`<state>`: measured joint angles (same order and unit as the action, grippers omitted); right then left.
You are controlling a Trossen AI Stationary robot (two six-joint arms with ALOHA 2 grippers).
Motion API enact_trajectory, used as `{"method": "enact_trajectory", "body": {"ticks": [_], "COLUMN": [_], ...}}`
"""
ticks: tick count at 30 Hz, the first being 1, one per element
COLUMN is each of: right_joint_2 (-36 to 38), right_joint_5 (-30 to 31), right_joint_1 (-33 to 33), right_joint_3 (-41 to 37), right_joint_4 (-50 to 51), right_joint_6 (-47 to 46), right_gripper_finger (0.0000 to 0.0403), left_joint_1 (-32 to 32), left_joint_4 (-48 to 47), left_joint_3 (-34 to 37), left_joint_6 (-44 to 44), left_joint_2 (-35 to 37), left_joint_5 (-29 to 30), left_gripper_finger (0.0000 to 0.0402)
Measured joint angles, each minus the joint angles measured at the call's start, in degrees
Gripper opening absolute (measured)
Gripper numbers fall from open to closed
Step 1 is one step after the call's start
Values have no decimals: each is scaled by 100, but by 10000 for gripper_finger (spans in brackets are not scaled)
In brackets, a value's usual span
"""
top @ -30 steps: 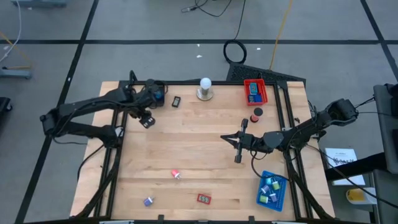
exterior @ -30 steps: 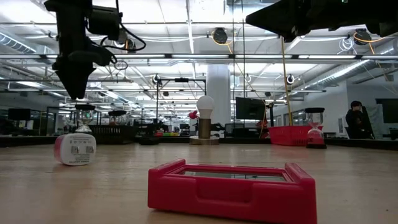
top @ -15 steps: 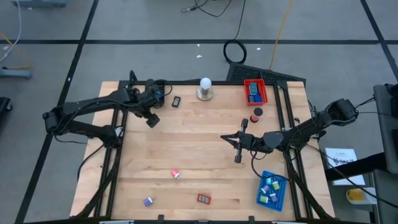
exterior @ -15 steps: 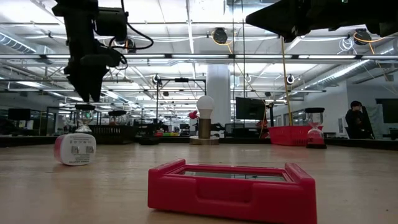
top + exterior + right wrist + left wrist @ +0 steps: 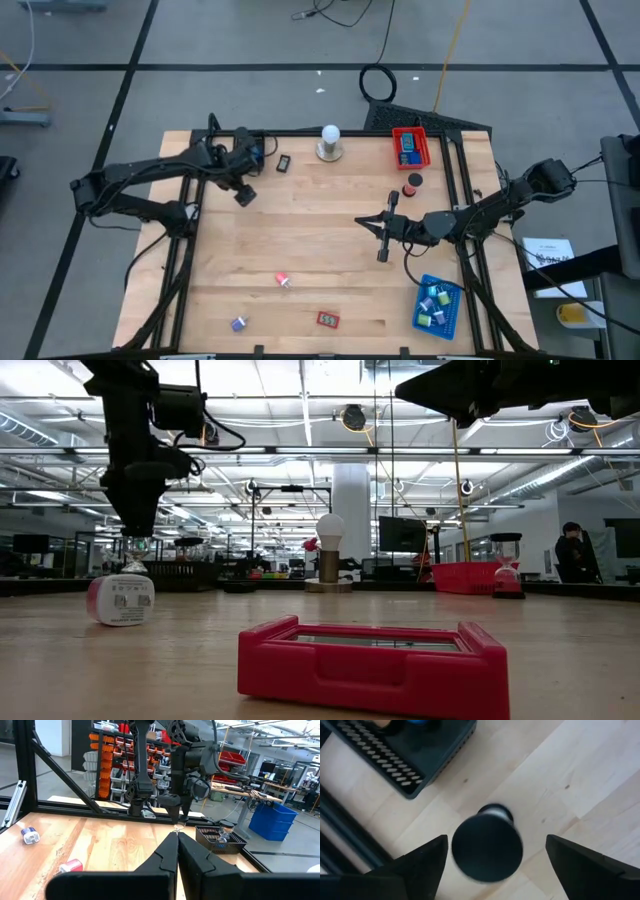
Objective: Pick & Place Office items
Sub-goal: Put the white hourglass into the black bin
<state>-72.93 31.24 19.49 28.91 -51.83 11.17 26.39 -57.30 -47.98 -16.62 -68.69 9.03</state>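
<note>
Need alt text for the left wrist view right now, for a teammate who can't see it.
The left gripper, jaws wide open, looks straight down on a small black round piece standing on the wooden table. A black tray with a slotted rim sits at the table's edge nearby.

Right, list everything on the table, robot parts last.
black slotted plastic tray: one, far left, blue piece inside
black round piece: one, beside that tray, under left gripper
small black block: one, far edge
white ball on grey base: one, far middle
red plastic tray: one, far right, blue pieces inside
red sand timer: one, near red tray
pink-and-white piece: one, near left
small purple piece: one, near-left corner
flat red frame: one, near middle
blue plastic tray: one, near right, several small pieces inside
left gripper: open, over black round piece
right gripper: shut, right of centre
</note>
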Motion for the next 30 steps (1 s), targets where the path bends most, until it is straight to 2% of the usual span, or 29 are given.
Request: {"method": "enact_trajectory", "body": {"ticks": [10, 13, 18, 20, 24, 30], "right_joint_2": [0, 0, 0, 0, 0, 0], "right_joint_5": [0, 0, 0, 0, 0, 0], "right_joint_1": [0, 0, 0, 0, 0, 0], "right_joint_3": [0, 0, 0, 0, 0, 0], "right_joint_4": [-1, -2, -2, -2, -2, -1], "right_joint_6": [0, -2, -2, -2, -1, 1], "right_gripper_finger": [1, 1, 1, 1, 1, 1], "left_joint_1": [0, 0, 0, 0, 81, 350], "left_joint_4": [211, 228, 360, 398, 207, -743], "left_joint_3": [362, 395, 395, 384, 101, -928], "left_joint_6": [113, 151, 220, 268, 298, 258], "left_joint_2": [0, -2, -1, -2, 0, 19], "left_joint_5": [59, 102, 151, 153, 148, 359], "left_gripper_finger": [303, 279, 214, 211, 211, 211]}}
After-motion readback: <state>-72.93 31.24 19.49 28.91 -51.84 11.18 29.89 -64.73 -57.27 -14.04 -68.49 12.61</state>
